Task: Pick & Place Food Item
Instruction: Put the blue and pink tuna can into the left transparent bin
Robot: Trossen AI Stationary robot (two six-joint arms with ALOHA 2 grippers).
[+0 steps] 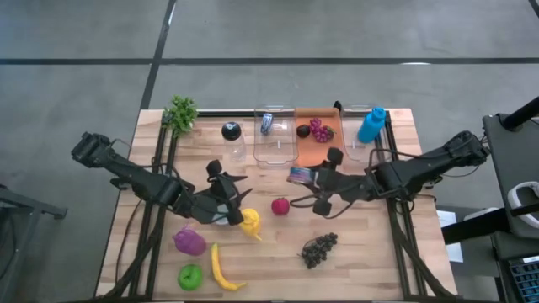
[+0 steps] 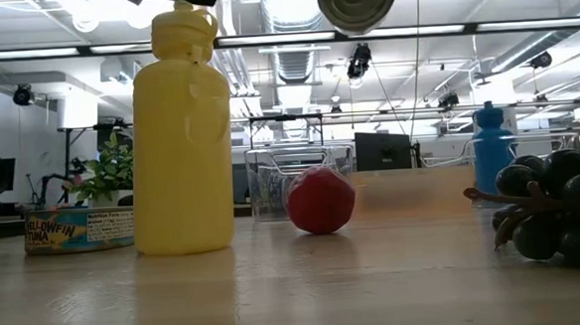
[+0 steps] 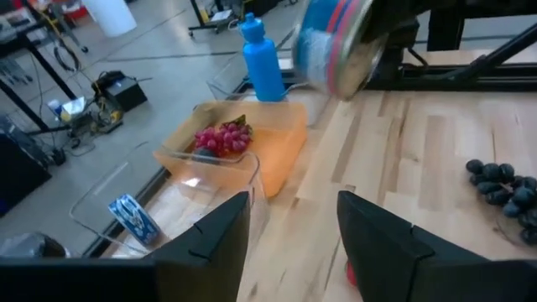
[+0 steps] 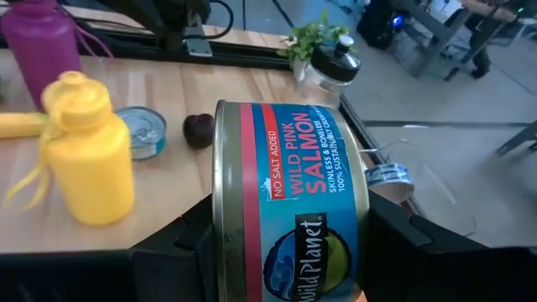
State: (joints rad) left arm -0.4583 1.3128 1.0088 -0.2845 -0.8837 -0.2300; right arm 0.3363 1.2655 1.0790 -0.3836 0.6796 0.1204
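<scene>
My right gripper [image 1: 313, 181] is shut on a blue Wild Planet salmon can [image 4: 289, 193], held above the table's middle, near the orange tray [image 1: 327, 145]. The can also shows in the left wrist view [image 3: 334, 42] and at the top of the low view [image 2: 356, 5]. My left gripper [image 3: 294, 243] stands open with nothing between its fingers. It hovers left of centre [image 1: 234, 198], beside the upright yellow bottle [image 1: 250, 221]. A tuna can [image 4: 141, 132] and a red fruit [image 4: 198, 130] rest on the table by that bottle. My right gripper pinches the salmon can between its two fingers [image 4: 180, 243], which appear to sit on the can's two flat ends [image 4: 220, 210]. The fingers come from the table's right, slanting slightly down. The can lies on its side, label toward the wrist camera, lifted clear of the table.
At the far edge stand clear bins [image 1: 276, 139], the orange tray holding red grapes [image 3: 220, 138], a blue bottle [image 1: 371, 124], a plant [image 1: 180, 112] and a clear bottle with a black cap [image 1: 231, 130]. Nearer lie the red fruit [image 1: 280, 205], dark grapes [image 1: 320, 248], a purple bottle [image 1: 189, 241], a banana [image 1: 221, 268] and a green fruit [image 1: 190, 276].
</scene>
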